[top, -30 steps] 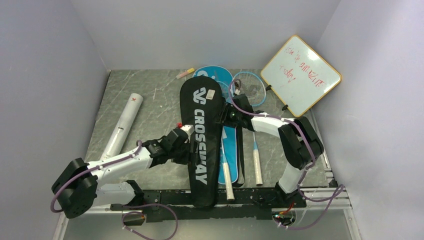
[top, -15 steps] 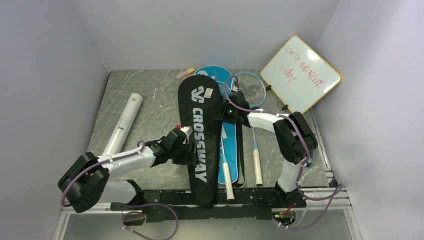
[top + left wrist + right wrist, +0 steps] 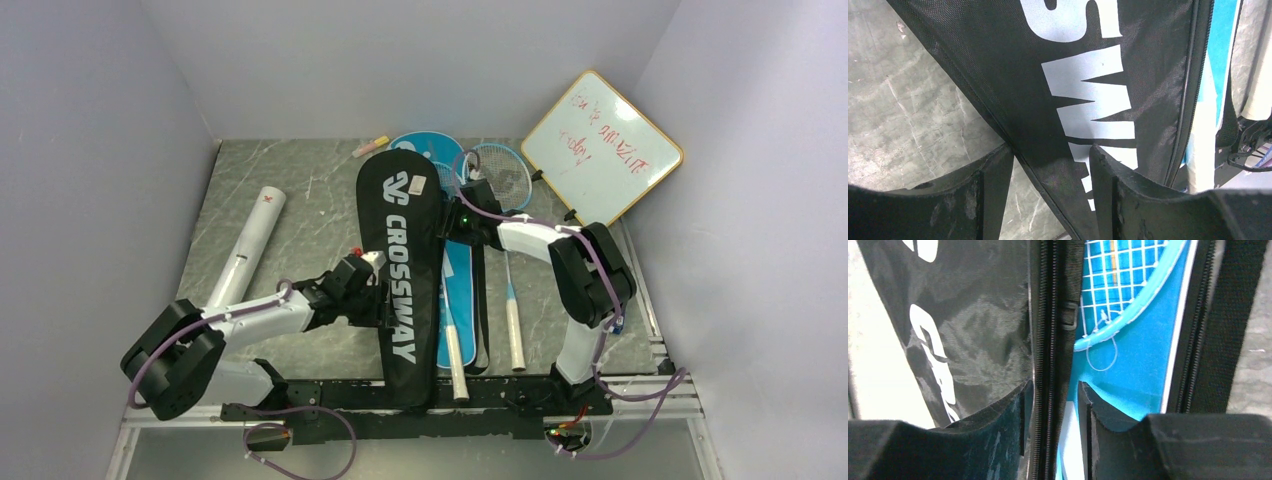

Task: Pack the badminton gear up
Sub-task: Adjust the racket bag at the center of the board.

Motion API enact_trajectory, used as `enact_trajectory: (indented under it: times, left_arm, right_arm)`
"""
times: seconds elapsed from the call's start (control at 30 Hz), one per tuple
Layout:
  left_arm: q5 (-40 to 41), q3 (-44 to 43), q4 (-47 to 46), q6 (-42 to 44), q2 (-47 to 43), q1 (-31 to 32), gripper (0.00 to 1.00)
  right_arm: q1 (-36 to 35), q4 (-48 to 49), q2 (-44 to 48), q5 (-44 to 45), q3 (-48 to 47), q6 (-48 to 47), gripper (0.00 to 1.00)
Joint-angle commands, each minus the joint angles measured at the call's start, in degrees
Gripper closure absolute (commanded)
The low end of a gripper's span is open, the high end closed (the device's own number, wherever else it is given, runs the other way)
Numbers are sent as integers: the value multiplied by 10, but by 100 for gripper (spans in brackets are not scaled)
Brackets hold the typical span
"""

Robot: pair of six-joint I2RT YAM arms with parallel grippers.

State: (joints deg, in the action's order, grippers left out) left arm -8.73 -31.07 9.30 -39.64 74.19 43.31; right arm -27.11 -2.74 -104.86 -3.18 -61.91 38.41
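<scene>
The black CROSSWAY cover [image 3: 400,260] lies lengthwise down the table's middle, partly over the blue cover [image 3: 458,285]. My left gripper [image 3: 378,298] is open and straddles the black cover's [image 3: 1088,75] left edge. In the left wrist view the left gripper [image 3: 1050,167] has the seam running between its fingers. My right gripper [image 3: 458,215] is open astride the black cover's zipper edge [image 3: 1050,340]. In the right wrist view the right gripper [image 3: 1055,385] has that zipper against its left finger, with a gap to the right one. The light-blue racket [image 3: 497,175] rests on the blue cover [image 3: 1143,370]. A white tube [image 3: 245,250] lies at the left.
A wood-framed whiteboard [image 3: 600,150] leans at the back right. A small pink-yellow marker [image 3: 370,146] lies at the back wall. Two white-gripped racket handles [image 3: 456,362] point at the near rail [image 3: 330,410]. Grey walls close in both sides.
My left gripper's jaws have narrowed around the black cover's left edge. My right gripper shifted slightly toward the back, and the cover's top slid a little left.
</scene>
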Motion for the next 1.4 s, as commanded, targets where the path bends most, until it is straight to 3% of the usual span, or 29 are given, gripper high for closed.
enact_trajectory:
  times: [0.0,0.27,0.37,0.43,0.63,0.67,0.7,1.2,1.23,1.3,1.37]
  left_arm:
    - [28,-12,0,20,18,-3,40]
    - [28,-15,-7,33,27,-24,42]
    - [26,-21,-20,45,52,-44,50]
    - [35,-30,-25,52,73,-58,59]
    - [73,-52,-49,57,113,-95,70]
    - [77,-61,-48,60,129,-101,89]
    - [83,-75,-41,63,143,-107,94]
    - [110,-240,13,116,200,-143,95]
    - [110,-251,23,122,201,-143,95]
    - [109,-261,33,130,192,-143,94]
    - [94,-245,23,130,164,-143,91]
  right_arm:
    - [3,25,-18,-45,-33,-3,61]
    - [3,30,-26,-73,-62,6,87]
    - [3,11,-3,-68,-71,2,100]
    - [3,6,19,-68,-66,1,100]
    - [2,-7,100,-63,-23,-2,100]
    - [1,-8,116,-62,-10,0,100]
    - [-1,-8,132,-63,4,3,100]
    - [-75,19,340,1,239,109,100]
    - [-81,22,347,9,251,114,97]
    - [-83,19,354,16,265,111,71]
    - [-72,-11,358,25,257,91,63]
